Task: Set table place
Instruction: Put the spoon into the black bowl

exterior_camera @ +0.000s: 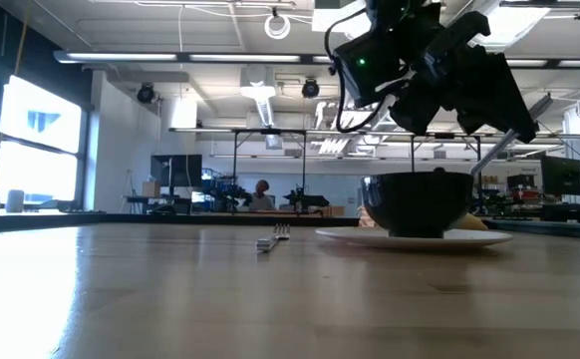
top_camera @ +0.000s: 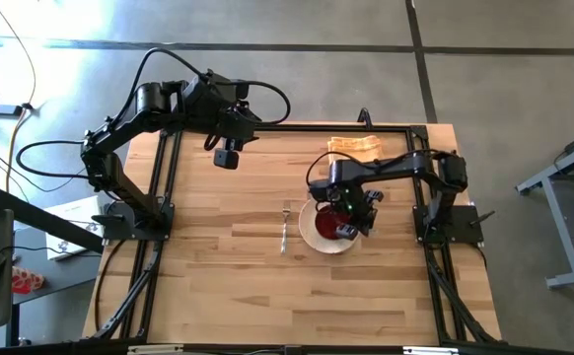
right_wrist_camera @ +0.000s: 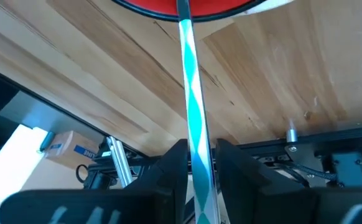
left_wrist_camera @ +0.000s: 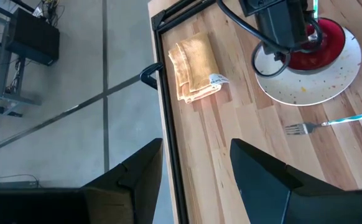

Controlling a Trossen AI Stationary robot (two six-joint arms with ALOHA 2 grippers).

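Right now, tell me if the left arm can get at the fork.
Probably yes. The fork lies on bare table beside the plate, with nothing between it and the open left hand. The right hand works over the bowl, clear of it.

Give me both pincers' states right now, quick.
Left pincer: open, empty, raised over the table's far edge.
Right pincer: part open around the spoon handle, at the red bowl.

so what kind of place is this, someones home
Not a home; likely a robotics lab or open workshop: concrete floor, a black-framed wooden table, and workstations with monitors behind.
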